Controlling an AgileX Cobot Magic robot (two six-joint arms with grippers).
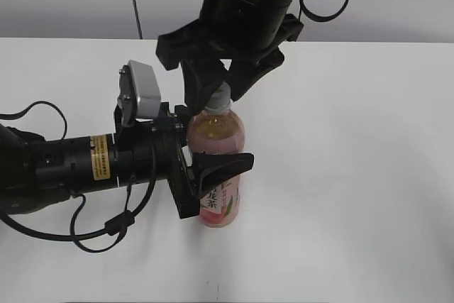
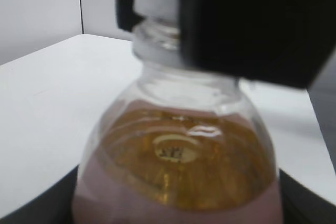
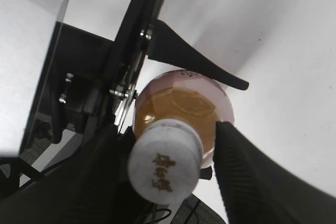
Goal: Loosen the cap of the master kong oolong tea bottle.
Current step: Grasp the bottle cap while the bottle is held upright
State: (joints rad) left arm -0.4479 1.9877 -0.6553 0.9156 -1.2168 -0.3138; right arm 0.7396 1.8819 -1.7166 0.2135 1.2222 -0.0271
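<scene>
Bracing the bottle upright on the table, the left gripper clamps its body while the right gripper straddles the cap, fingers apart, one seemingly not touching.

White cap, amber-pink tea bottle
</scene>
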